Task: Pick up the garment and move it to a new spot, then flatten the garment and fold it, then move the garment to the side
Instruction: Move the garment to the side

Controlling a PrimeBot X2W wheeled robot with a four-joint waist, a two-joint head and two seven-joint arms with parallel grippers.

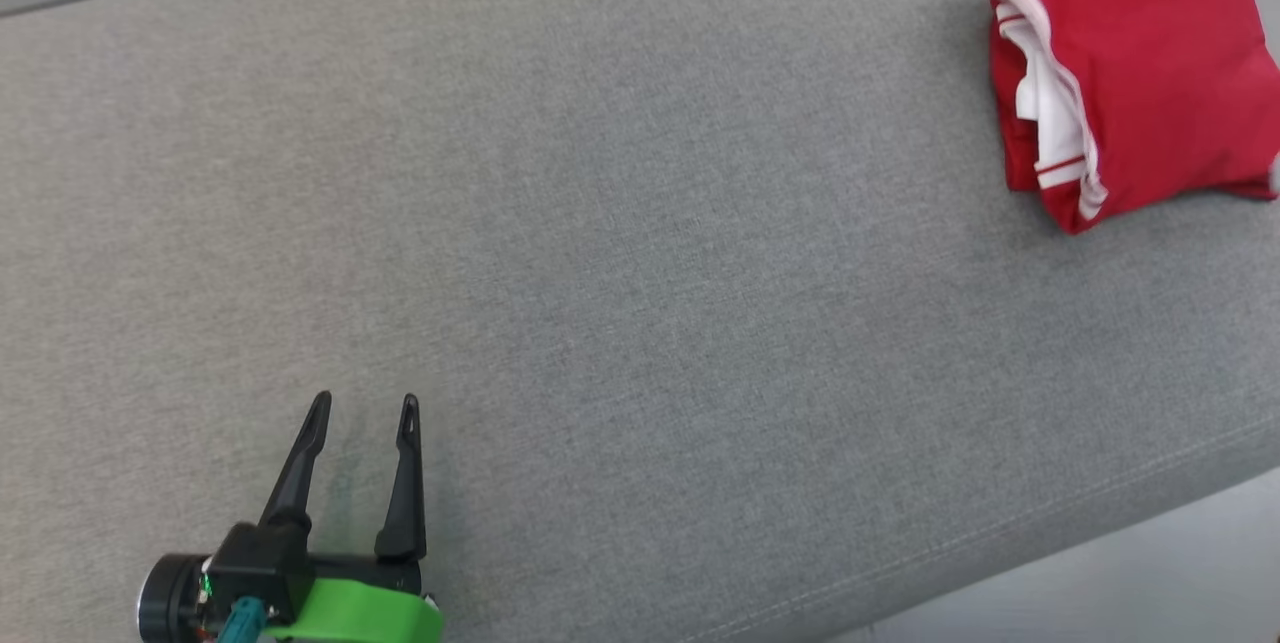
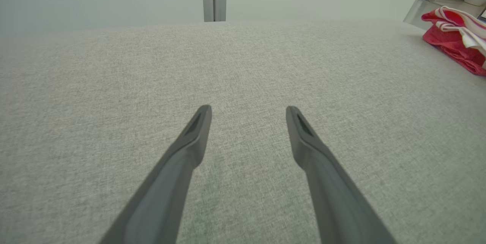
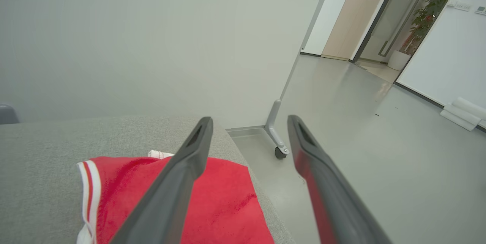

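While your left gripper (image 1: 366, 403) sits low over the near left part of the grey fabric surface (image 1: 640, 273), its two dark fingers stand spread, with only bare cloth between them, and it grips nothing. You will find the garment (image 1: 1150, 73), a folded red piece with white trim, at the far right end of that surface. It lies close to the edge and well apart from those left fingers. From the left wrist view the garment (image 2: 455, 35) lies at the upper right, off to the side of where the left gripper (image 2: 248, 109) points.

Your right gripper (image 3: 249, 119) is also released, its fingers parted with nothing clasped between them. In its wrist view one finger (image 3: 182, 183) crosses in front of the red garment (image 3: 224, 198), while the other runs over the pale floor (image 3: 360, 141) beyond the surface's edge. You cannot tell from here whether that first finger touches the cloth. A castor (image 3: 280, 153) on a grey leg stands on the floor just past the corner.
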